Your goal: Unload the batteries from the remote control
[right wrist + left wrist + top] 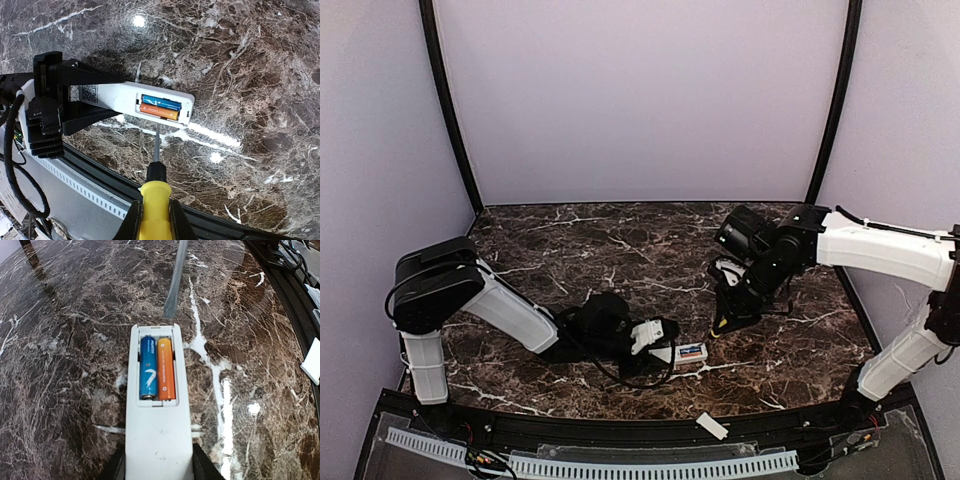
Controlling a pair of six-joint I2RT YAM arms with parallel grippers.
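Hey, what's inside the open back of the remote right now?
A blue battery and an orange battery lie side by side in the remote control. Whatever is under them is covered.

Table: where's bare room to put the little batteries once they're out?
The table is bare at the back, between the rear wall and both arms, and at the near right, between the remote control and the right arm's base. Crowded: the near middle, where the left claw grips the remote control and the screwdriver in the right claw points at it.
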